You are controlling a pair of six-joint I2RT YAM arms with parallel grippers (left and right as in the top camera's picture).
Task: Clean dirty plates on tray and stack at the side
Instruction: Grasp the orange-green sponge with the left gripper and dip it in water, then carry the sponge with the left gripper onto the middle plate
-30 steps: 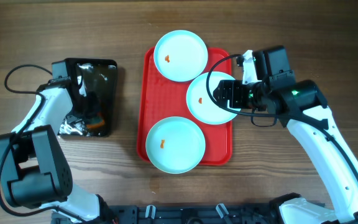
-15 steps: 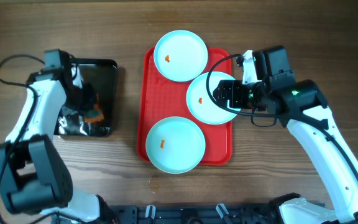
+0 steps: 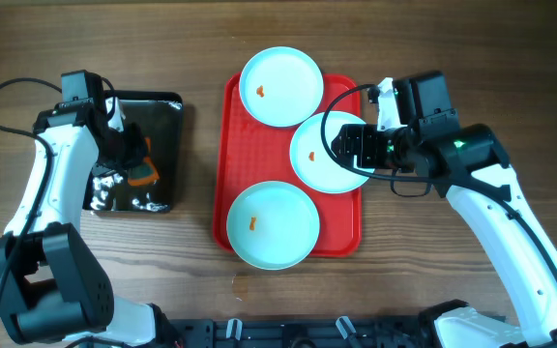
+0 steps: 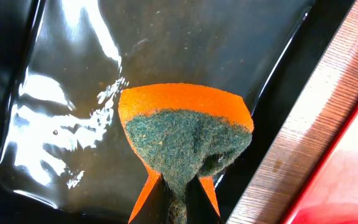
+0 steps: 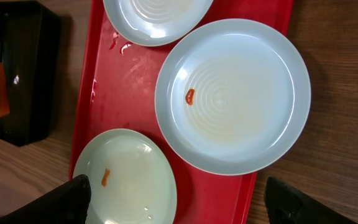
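Left tool (image 4: 174, 202) is clamped on a sponge (image 4: 185, 130), pinched across its middle, green scrub face toward the wrist cam, orange backing behind. It hangs over the black tray (image 3: 167, 111), which is glossy and looks wet. My read: that's the wetting station, and the sponge is being lifted from there, loaded up for wiping.

Right tool (image 3: 348, 145) is spread wide with nothing in it, hovering above the middle plate (image 5: 232, 93). I'd guess it's placed to pin or lift that plate while the sponge works.

Three plates on the red tray (image 3: 238, 145): far plate (image 3: 280, 87), the middle one, near plate (image 3: 273, 224). Each shows a small orange smear, so I judge none is cleaned and nothing is stacked yet. Middle plate overhangs the tray's right rim above the bench (image 3: 453, 58). From the sponge, all three lie well apart to its right, across a strip of bare bench.
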